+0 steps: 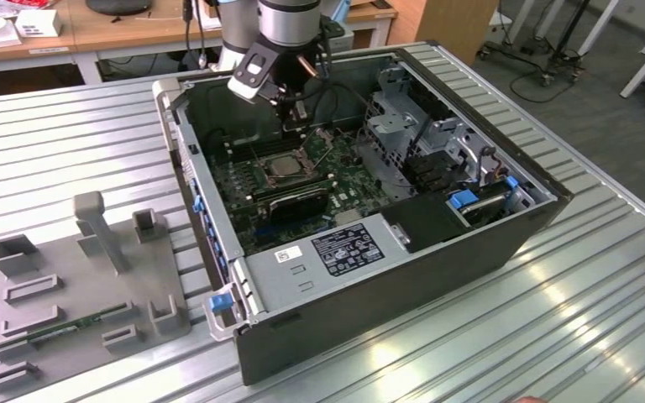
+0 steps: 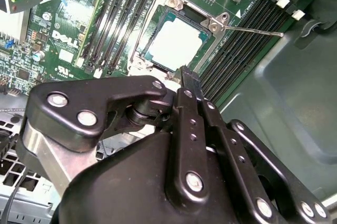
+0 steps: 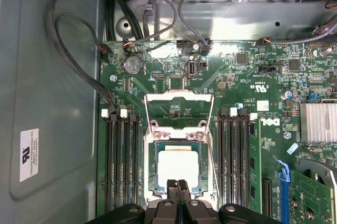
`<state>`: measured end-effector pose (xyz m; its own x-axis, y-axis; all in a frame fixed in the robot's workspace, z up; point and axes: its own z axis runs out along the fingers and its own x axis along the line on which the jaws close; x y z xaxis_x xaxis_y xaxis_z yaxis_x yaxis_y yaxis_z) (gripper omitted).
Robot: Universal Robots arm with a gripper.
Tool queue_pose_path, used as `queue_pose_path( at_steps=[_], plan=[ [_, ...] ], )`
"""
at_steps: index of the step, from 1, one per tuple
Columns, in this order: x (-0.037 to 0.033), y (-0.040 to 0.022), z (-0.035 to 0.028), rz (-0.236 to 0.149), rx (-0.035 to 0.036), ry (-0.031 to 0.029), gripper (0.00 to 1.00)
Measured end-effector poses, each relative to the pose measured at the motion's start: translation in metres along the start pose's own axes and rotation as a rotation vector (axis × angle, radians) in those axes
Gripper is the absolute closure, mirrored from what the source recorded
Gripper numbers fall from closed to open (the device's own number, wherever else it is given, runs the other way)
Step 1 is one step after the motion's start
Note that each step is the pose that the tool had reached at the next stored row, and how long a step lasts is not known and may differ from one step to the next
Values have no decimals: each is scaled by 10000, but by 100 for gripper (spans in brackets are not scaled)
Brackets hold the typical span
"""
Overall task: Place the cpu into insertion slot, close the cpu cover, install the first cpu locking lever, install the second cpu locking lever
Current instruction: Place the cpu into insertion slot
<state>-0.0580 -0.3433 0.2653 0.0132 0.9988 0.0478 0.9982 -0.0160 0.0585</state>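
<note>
Tool point(image 3: 177, 186) pinched shut on nothing, poised over one edge of the cpu point(image 3: 178, 167). Cpu already seated flat in the insertion slot point(image 3: 150, 171), pale face up. Cpu cover point(image 3: 179, 95) lying open beyond the slot, green board showing through its window. One thin locking lever point(image 2: 253, 30) standing free beside the slot in the second wrist view.

Seemingly the cover-closing step. Best to press on the cover's frame only, follow the hinge arc, stay off the chip's face and keep the lever clear.

Further out, white lettering on the motherboard point(image 3: 242, 76), a white label point(image 3: 29, 154) on the grey case wall, and a printed sticker point(image 1: 345, 250) inside the case on the ribbed counter point(image 1: 591, 294). Print left unread.
</note>
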Motion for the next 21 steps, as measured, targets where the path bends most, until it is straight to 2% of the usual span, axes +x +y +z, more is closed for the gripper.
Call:
queue_pose_path(
  at_steps=[21],
  plan=[
    [2, 13, -26, -2, 1, 0, 89]
  ],
)
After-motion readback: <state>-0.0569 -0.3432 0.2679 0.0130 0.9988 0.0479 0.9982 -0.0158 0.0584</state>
